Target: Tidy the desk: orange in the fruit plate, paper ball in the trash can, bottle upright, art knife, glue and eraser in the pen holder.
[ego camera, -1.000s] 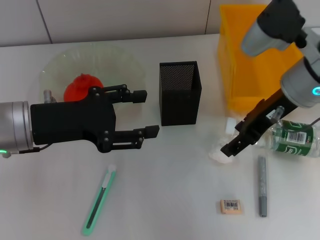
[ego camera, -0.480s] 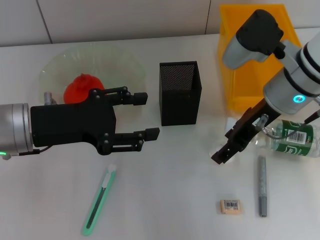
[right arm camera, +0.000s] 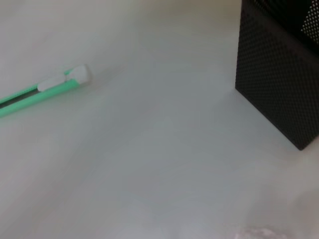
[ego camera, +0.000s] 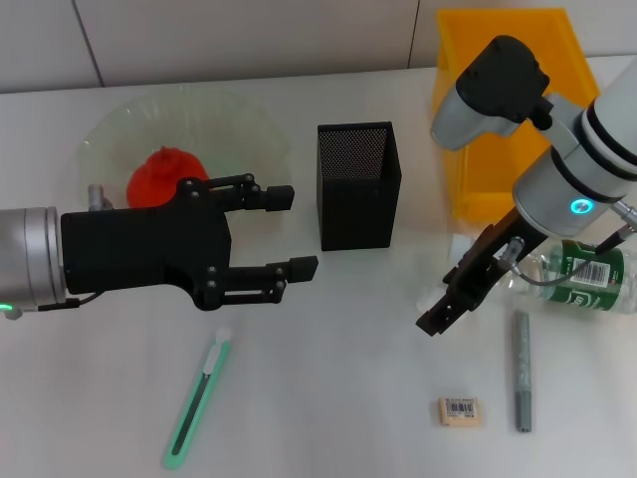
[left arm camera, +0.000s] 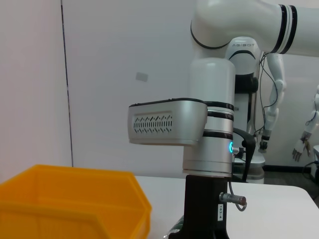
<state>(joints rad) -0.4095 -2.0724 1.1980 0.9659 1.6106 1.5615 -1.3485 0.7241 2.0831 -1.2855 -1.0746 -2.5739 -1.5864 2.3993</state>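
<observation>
While the paper ball (ego camera: 430, 299) lies on the worktop (ego camera: 338, 398) mostly hidden under the right tool (ego camera: 435, 319), whether that tool is closed cannot be told. A firm, centred pinch is needed before lifting towards the trash can (ego camera: 498, 129). The left tool (ego camera: 299, 231) is held wide open and empty, near the pen holder (ego camera: 358, 184).

The white desk (ego camera: 338, 339) is plain and matte, and it runs back to a pale wall (ego camera: 249, 40) crossed by thin dark panel seams. In the left wrist view, 1 dark vertical seam (left arm camera: 63, 84) splits a white wall (left arm camera: 99, 50), which carries 1 small pale rectangular plate (left arm camera: 142, 76).
</observation>
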